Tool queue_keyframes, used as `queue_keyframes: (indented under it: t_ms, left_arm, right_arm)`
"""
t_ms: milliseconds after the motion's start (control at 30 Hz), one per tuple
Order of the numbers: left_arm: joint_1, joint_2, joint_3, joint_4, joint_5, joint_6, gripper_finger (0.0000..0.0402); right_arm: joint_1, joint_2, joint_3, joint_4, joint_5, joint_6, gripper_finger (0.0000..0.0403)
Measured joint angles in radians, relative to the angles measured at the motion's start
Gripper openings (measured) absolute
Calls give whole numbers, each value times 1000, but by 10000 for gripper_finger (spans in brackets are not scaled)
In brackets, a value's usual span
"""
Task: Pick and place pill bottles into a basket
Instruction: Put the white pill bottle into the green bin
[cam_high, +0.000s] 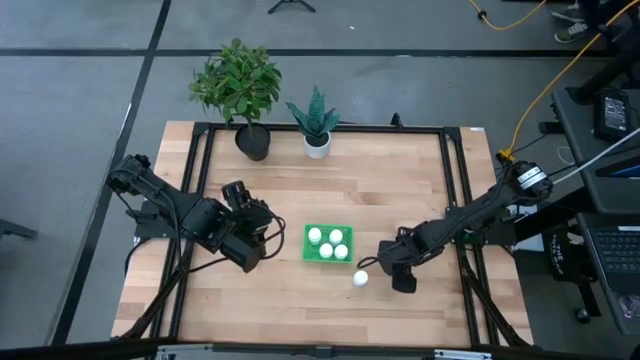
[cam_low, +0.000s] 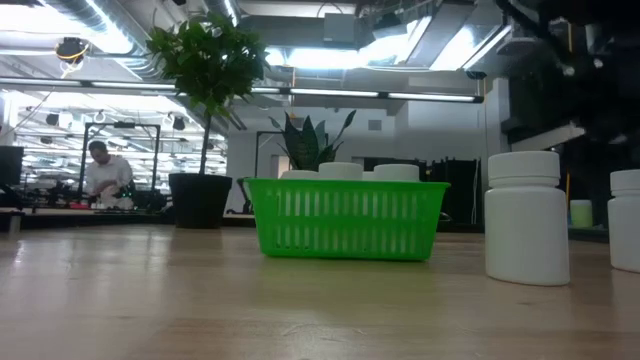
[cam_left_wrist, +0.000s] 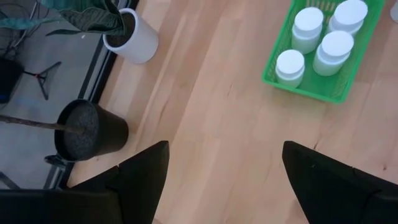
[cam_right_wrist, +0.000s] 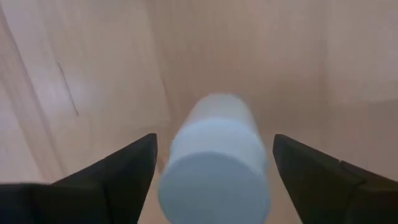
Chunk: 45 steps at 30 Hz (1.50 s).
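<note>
Plain white bottles (cam_left_wrist: 337, 46): no labels.

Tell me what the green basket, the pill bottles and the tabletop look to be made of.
The basket: likely molded plastic, bright green, with slotted walls that let light through. The pill bottles: probably opaque white plastic, smooth and matte, with separate ridged-looking caps. The tabletop: appears to be light wood, with plank seams and grain lines, in a dull sealed finish.
</note>
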Motion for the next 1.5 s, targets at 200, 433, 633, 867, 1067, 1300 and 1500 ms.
queue_keyframes:
  t_ms: [200,433,633,867,1067,1300,1500]
  left_arm:
    - [0,0,0,1,3,2,307]
    - [0,0,0,1,3,10,307]
    - [0,0,0,1,2,4,306]
    - [0,0,0,1,3,2,306]
    - [0,0,0,2,2,3,306]
    - [0,1,0,18,-1,2,306]
    - [6,1,0,20,-23,2,306]
  right_arm:
    - [0,0,-8,7,-19,5,258]
    - [0,-1,18,27,-20,-34,180]
    - [0,-9,18,28,-21,-54,176]
    - [-29,-76,18,24,-4,-64,176]
    - [-81,-165,37,15,29,-102,175]
    - [-130,-198,142,10,60,-214,175]
    - [-181,-166,280,26,84,-370,175]
